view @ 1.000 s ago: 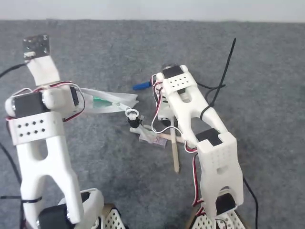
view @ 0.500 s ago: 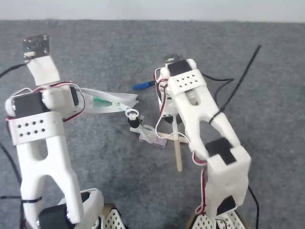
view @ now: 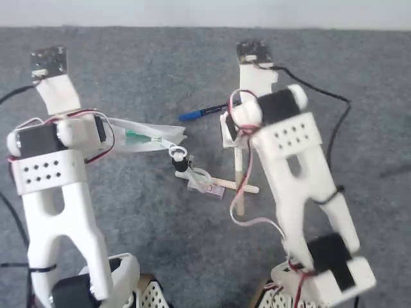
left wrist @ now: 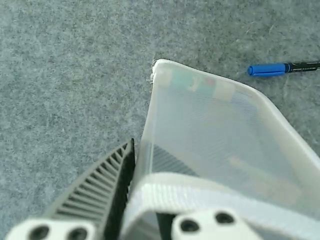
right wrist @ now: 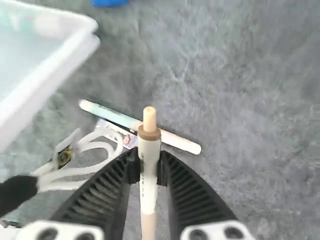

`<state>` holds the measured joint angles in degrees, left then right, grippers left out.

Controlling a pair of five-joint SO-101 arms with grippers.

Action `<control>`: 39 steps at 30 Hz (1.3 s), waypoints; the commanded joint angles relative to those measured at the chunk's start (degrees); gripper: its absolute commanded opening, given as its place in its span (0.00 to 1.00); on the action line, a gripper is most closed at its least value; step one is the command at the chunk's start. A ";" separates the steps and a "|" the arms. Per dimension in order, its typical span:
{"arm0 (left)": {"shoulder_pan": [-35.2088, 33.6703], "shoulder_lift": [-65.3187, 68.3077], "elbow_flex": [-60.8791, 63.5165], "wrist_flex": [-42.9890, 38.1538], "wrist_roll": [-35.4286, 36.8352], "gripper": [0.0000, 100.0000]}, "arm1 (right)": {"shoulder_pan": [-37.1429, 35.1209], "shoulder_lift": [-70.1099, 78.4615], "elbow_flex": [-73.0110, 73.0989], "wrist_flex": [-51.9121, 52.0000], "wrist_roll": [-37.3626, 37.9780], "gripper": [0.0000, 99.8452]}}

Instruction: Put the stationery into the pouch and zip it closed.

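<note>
High view makes the arrangement plain. The left gripper (left wrist: 139, 167) is clamped on one edge of the pouch (view: 151, 136) and holds it out to the right toward the other arm, I'd guess so things can be fed in. The right gripper (right wrist: 147, 155) is closed on a cream pen (right wrist: 148, 131) just right of the pouch, crossing over a white pen (view: 236, 187) that lies on the grey mat (view: 128, 212) beside a bundle of white cord (view: 196, 174). A blue pen (view: 200, 113) lies farther off. The right wrist view shows the jaws pinching the cream pen's shaft, which also shows from above. The left wrist view shows pale and green things inside the mesh.
</note>
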<state>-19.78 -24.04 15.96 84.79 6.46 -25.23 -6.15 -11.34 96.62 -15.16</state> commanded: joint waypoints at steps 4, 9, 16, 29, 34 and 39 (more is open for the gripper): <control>1.49 0.09 -2.24 0.62 0.62 0.01 | -6.55 -17.10 -0.62 -0.31 0.79 0.01; 1.32 0.09 -2.15 0.62 0.62 0.01 | -12.97 -22.90 -0.62 -4.09 0.88 0.01; 1.32 0.09 -2.07 0.62 0.62 0.01 | -18.51 -25.98 -0.62 -11.65 5.19 0.01; 1.32 0.09 -1.98 0.62 0.62 0.01 | -23.16 -28.53 -0.44 -30.64 5.80 0.01; 1.32 0.09 -1.98 0.62 0.62 0.01 | -23.16 -28.53 2.99 -38.11 9.41 0.01; 1.32 0.09 -1.98 0.62 0.62 0.01 | -22.90 -28.88 11.16 -50.24 11.87 0.01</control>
<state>-18.55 -23.96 15.52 84.79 6.46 -48.00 -32.88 -3.96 55.30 -6.02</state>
